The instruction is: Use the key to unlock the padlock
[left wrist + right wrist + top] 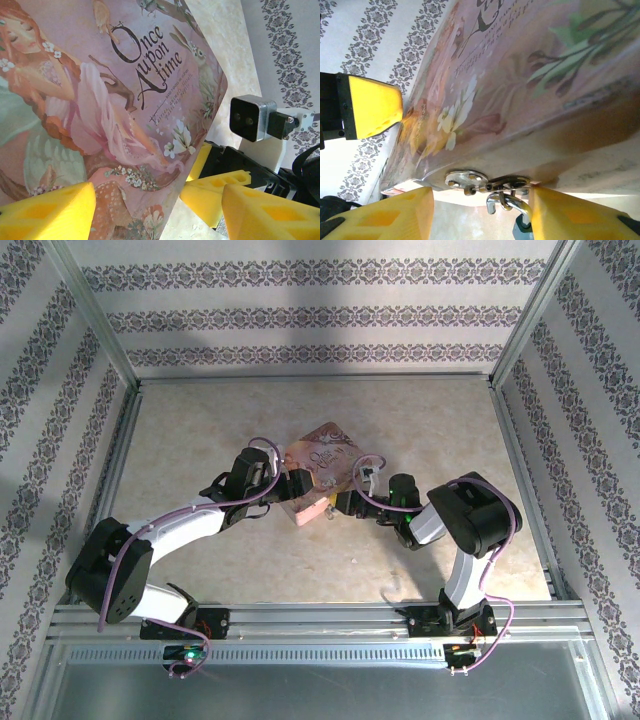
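- Padlock (517, 215): silvery curved shackle hooked through the metal hasp (470, 179) on the pink tin's (530, 75) side wall; its bluish body sits just beside a yellow finger.
- Right gripper (480, 196): jaws half open, either side of the lock.
- Tin lid, left wrist view: glossy print reading "Once upon a time".
- Left gripper (157, 200): jaws part shut, astride the tin's corner.
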Robot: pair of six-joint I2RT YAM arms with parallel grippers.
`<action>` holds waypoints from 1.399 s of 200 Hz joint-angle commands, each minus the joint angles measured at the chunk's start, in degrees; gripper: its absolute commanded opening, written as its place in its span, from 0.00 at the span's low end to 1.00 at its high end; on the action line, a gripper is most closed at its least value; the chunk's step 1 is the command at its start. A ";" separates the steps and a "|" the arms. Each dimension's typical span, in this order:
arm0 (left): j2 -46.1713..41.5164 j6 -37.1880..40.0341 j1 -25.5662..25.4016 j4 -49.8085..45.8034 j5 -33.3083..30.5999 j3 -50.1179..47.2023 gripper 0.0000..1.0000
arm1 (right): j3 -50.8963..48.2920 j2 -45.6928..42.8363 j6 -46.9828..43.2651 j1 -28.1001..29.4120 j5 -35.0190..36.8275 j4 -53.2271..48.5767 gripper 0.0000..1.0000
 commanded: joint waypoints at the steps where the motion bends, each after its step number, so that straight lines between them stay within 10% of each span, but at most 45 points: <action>1: 0.86 0.41 0.49 -2.77 0.46 0.10 0.68 | -0.78 0.77 0.32 0.27 -2.19 4.72 0.49; 192: 0.79 0.90 0.45 -3.75 -0.22 0.19 0.67 | -2.81 1.68 0.29 -0.22 -0.08 3.05 0.00; 280: 0.88 0.90 0.47 -3.23 -0.67 -1.57 0.67 | -4.97 -1.41 7.85 -0.04 7.12 6.27 0.00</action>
